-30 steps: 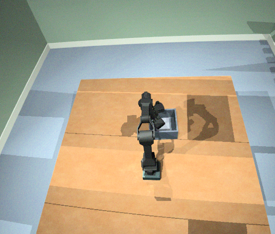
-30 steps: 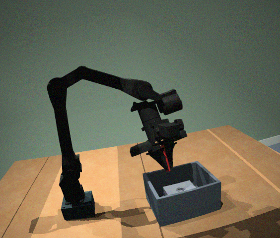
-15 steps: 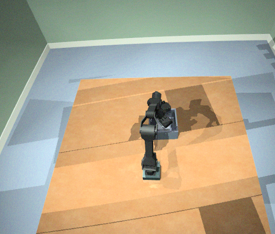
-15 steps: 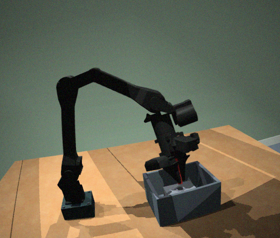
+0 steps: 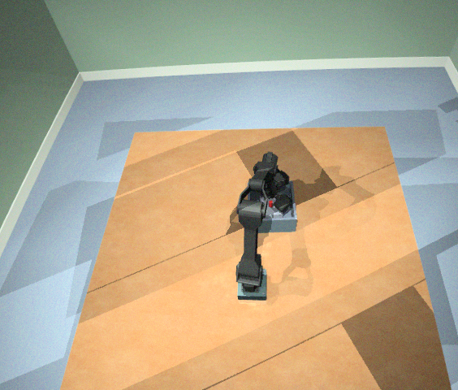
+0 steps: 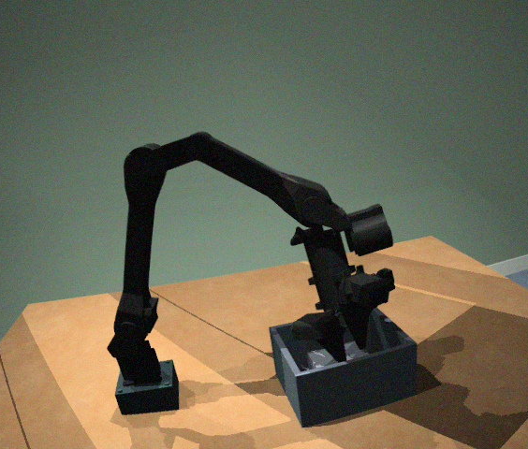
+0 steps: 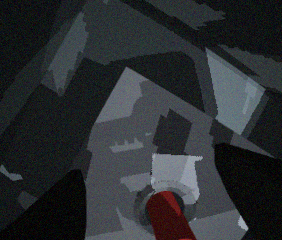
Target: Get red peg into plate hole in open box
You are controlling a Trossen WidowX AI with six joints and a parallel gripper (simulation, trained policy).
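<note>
The red peg (image 5: 270, 204) (image 7: 171, 220) is inside the open grey-blue box (image 5: 277, 224) (image 6: 360, 388). In the wrist view its lower end is within the ring of the hole in the pale plate (image 7: 106, 200) (image 6: 319, 358), and its body leans toward the bottom edge of the picture. How deep it sits cannot be told. My gripper (image 6: 353, 354) (image 7: 149, 166) reaches down into the box and is open, with its dark fingers spread apart on either side of the peg, clear of it. In the exterior view the peg is hidden by the fingers and the box wall.
The box walls stand close around the fingers; the near wall hides part of the plate in the exterior view. The arm's base (image 5: 252, 295) (image 6: 148, 398) stands on the wooden table (image 5: 170, 260) (image 6: 235, 313). Dark shadows cross the table and the box.
</note>
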